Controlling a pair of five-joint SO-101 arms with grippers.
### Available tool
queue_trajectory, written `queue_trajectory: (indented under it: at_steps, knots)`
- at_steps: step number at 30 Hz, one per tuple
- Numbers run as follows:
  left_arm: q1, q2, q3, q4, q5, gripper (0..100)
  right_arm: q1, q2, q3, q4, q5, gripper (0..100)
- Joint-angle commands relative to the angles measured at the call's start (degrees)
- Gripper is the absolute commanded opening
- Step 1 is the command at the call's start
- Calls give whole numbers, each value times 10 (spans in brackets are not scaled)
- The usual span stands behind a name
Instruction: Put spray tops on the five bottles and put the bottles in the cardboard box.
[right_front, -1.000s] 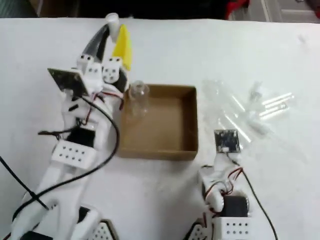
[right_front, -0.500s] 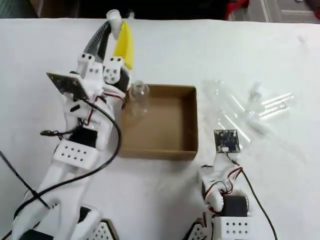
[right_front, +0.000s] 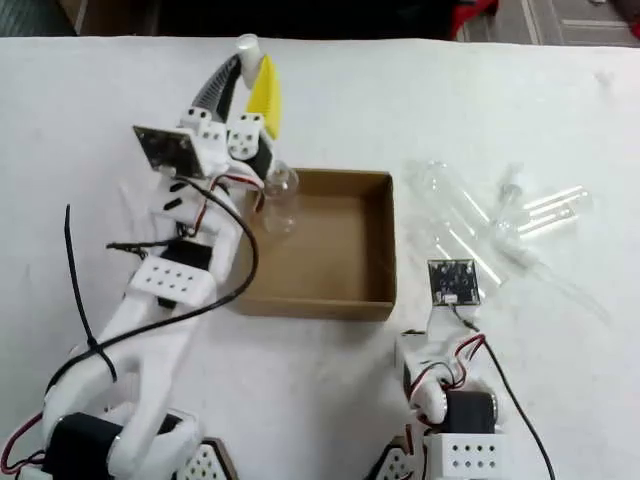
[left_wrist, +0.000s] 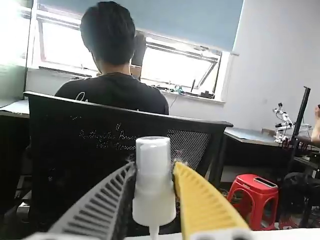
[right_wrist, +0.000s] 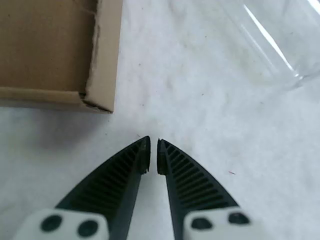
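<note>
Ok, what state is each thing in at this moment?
spray top: clamped in the left gripper, held up off the table.
right gripper: shut on nothing, above the table.
cardboard box: open, flat on the table.
upright bottle: standing at the cardboard box's corner.
loose bottles: lying on their sides.

**Cardboard box, bottles and spray top on the table.**
The open brown cardboard box (right_front: 320, 303) sat mid-table, with one clear bottle (right_front: 279, 196) at its far-left corner. A white spray top (left_wrist: 152, 182) was pinched in the left gripper (left_wrist: 153, 167) near the table's far edge. Other clear bottles (right_front: 470, 215) lay jumbled between the box and the right edge.
</note>
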Motion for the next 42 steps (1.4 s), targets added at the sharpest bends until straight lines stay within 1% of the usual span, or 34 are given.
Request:
queue_trajectory:
  at_steps: [1, 3, 4, 8, 10, 14, 19, 23, 26, 32, 36, 39, 42]
  knots:
    - [9, -1, 8, -18, 5, 21, 0, -6, 5, 3, 4, 15]
    - [8, -2, 24, -18, 0, 21, 0, -6, 5, 3, 4, 15]
    - [8, -2, 30, -18, -16, 24, 0, -6, 5, 3, 4, 15]
    - [23, 2, 55, -18, -118, 24, 0, -6, 5, 3, 4, 15]
    - [34, 2, 68, -18, -142, 24, 0, -6, 5, 3, 4, 15]
    - [47, 3, 75, -18, -141, 24, 0, -6, 5, 3, 4, 15]
    - [48, 3, 74, -16, -140, 37, 0, -6, 5, 3, 4, 15]
    - [58, 1, 75, -14, -140, 110, 0, -6, 5, 3, 4, 15]
    - [64, -1, 69, 25, -140, 153, 0, -6, 5, 3, 4, 15]
    - [59, -3, 25, 109, -140, 157, 0, -6, 5, 3, 4, 15]
    - [50, -5, 10, 130, -139, 156, 0, -6, 5, 3, 4, 15]
    - [44, -49, 21, 133, -140, 155, 0, -6, 5, 3, 4, 15]
    - [41, -138, 45, 174, -140, 155, 0, -6, 5, 3, 4, 15]
